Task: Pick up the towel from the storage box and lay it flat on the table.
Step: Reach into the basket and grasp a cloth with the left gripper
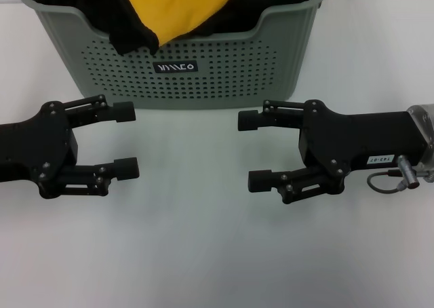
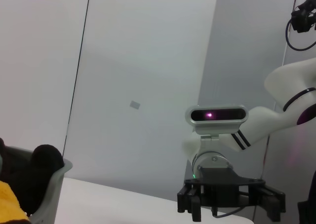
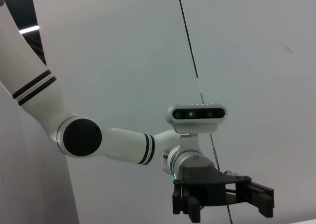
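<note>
The towel (image 1: 178, 8) lies bunched inside the storage box (image 1: 176, 74), its bright yellow side up and a fold of it draped toward the dipped front rim, where a black-edged corner hangs just over the lip. Around the yellow cloth, dark fabric fills the remainder of the box on both sides; whether that dark fabric is the towel's own reverse or a separate cloth cannot be told. The box sits at the far edge of the table (image 1: 203, 254), roughly midway along it, its perforated front wall and small black logo label facing the robot. In the left wrist view one end of the box (image 2: 52, 184) shows with dark cloth heaped over its rim and a bit of the yellow towel (image 2: 9, 204) beside it. Nearer the robot, both arms hover over the white tabletop in front of the box, well apart from it and from the towel. The left gripper (image 1: 126, 140) is toward the table's left edge, its two fingers spread wide and holding nothing. The right gripper (image 1: 259, 150) is toward the right edge, pointing at the left one, its fingers likewise spread and bare.
</note>
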{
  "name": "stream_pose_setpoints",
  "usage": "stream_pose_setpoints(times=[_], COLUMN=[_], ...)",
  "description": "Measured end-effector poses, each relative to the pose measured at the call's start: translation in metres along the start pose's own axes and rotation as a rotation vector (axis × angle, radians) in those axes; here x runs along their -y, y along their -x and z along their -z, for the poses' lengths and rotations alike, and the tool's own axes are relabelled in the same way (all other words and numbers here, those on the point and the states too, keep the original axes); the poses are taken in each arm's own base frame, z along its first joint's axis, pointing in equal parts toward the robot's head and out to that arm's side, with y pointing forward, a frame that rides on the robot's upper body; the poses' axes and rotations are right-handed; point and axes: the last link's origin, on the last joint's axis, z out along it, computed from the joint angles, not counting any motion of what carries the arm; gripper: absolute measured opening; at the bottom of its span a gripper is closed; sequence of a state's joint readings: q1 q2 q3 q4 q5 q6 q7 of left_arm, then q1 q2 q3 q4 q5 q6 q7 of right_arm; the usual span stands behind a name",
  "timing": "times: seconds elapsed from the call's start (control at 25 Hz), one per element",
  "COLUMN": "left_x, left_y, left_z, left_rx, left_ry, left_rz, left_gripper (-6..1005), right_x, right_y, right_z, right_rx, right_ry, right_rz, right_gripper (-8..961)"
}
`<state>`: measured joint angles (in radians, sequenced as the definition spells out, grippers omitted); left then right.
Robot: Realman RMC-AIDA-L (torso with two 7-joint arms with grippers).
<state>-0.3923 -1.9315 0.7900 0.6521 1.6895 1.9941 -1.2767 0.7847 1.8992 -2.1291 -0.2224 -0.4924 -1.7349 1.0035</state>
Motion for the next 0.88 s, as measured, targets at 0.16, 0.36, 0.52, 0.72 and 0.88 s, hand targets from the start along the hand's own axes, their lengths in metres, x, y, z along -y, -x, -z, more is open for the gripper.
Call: stream_pose_setpoints(times=[0.16,0.36,0.52,0.72,0.88], left_x=[0.0,0.0,0.0,0.015,0.028], left_y=[0.0,0.001,0.001,-0.027,-0.072], left_z=[0.0,0.0,-0.001,-0.002,-0.001], left_rx=[-0.001,-0.002,-0.009,-0.108,-0.135], left_ry=[0.0,-0.002,-0.006,-0.094,-0.214], left_rz=[0.003,0.007,0.01,0.079,0.078], left_gripper=[859,859,859,859,859], right_x=[0.0,-0.001,0.0,0.009,0.011], right_y=[0.0,-0.001,-0.002,-0.01,-0.018], right_z=[-0.001,-0.002,-0.002,0.006,0.014], right_rx=[0.002,0.004,0.003,-0.011,-0.013], right_ry=[0.002,0.004,-0.005,-0.119,-0.19], right_rz=[0.0,0.0,0.003,0.0,-0.014], right_gripper=[877,877,877,876,876])
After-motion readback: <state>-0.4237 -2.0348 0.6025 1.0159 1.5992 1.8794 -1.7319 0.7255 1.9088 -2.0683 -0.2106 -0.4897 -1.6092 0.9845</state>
